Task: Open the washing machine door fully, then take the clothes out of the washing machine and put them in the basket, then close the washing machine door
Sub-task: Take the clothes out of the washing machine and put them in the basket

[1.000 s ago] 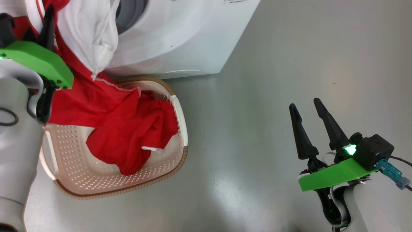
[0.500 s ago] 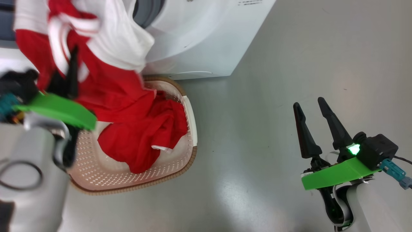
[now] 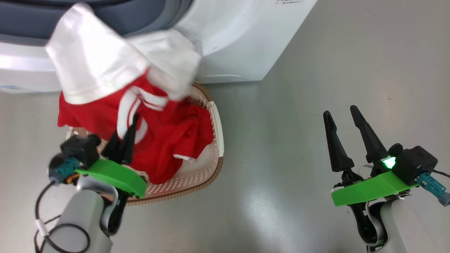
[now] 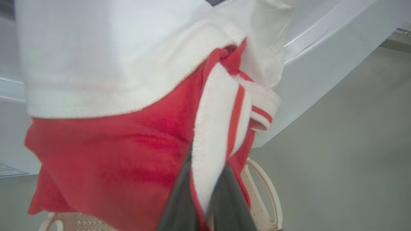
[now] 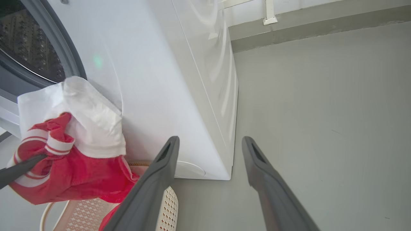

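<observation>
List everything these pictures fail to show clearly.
- Inside of the drum, right wrist view: cut off by the left edge, so whether more lies inside cannot be told.
- Bottom of the basket, head view: covered by the clothes.
- Labels on the washing machine, head view: too small, cut by the top edge.
- Fingertips of the left gripper, left wrist view: blurred, buried in fabric.

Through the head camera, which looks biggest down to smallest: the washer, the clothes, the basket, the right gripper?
1. Washer and clothes: about alike; the clothes hang nearer the camera, so unsure.
2. Basket, half covered by clothes.
3. Right gripper.
</observation>
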Available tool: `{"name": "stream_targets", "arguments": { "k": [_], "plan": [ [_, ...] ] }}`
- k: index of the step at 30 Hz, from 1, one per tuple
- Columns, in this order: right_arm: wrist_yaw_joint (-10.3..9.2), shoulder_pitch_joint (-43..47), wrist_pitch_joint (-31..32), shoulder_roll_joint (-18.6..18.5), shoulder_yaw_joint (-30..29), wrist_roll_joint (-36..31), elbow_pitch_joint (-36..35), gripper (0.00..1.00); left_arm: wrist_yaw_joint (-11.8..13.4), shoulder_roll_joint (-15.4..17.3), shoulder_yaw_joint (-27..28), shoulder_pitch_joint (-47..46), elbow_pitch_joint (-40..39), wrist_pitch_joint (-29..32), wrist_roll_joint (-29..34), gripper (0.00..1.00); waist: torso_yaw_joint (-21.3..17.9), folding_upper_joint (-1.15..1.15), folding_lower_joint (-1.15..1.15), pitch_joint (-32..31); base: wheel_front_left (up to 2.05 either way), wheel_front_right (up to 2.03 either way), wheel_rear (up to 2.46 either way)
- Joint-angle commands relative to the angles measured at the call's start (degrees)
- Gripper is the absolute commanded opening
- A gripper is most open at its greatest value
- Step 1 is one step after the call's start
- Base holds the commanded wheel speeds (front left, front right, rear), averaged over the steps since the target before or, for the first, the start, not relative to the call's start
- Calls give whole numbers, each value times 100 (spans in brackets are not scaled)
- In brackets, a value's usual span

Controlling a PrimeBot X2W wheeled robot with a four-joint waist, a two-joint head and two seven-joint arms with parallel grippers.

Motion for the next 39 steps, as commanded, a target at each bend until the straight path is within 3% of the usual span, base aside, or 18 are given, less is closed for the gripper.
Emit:
{"name": "stream_targets", "arguments": {
  "k": [1, 20, 23, 26, 29, 30, 31, 33, 39],
  "plan": [
    [42, 42, -36, 8, 111, -53, -130, 100, -31, 132, 133, 148, -3, -27, 36, 0, 26, 0, 0, 71, 0, 0, 0],
    [42, -155, -36, 8, 148, -17, -189, 100, -31, 88, -425, -295, 1387, -27, -256, 0, -98, 0, 0, 552, 0, 0, 0],
    [42, -179, -36, 8, 140, -25, -200, 100, -31, 92, -493, -413, 1509, -27, -304, 4, -97, 0, 0, 621, 0, 0, 0],
    [42, -202, -36, 8, 136, -34, -200, 100, -31, 102, -494, -511, 1587, -27, -359, 16, -95, 0, 0, 664, 0, 0, 0],
    [42, -205, -36, 8, 127, -36, -198, 100, -31, 104, -482, -556, 1617, -27, -384, 37, -92, 0, 0, 668, 0, 0, 0],
    [42, -203, -36, 8, 124, -37, -196, 100, -31, 105, -477, -564, 1619, -27, -386, 48, -89, 0, 0, 663, 0, 0, 0],
    [42, -201, -36, 8, 124, -37, -189, 100, -31, 104, -468, -563, 1618, -27, -385, 70, -86, 0, 0, 647, 0, 0, 0],
    [42, -198, -36, 8, 123, -36, -173, 100, -31, 101, -449, -548, 1614, -27, -383, 100, -79, 0, 0, 615, 0, 0, 0],
    [42, -180, -36, 8, 151, -25, -104, 100, -31, 91, -373, -420, 1559, -27, -366, 100, -60, 0, 0, 380, 0, 0, 0]
  ]
}}
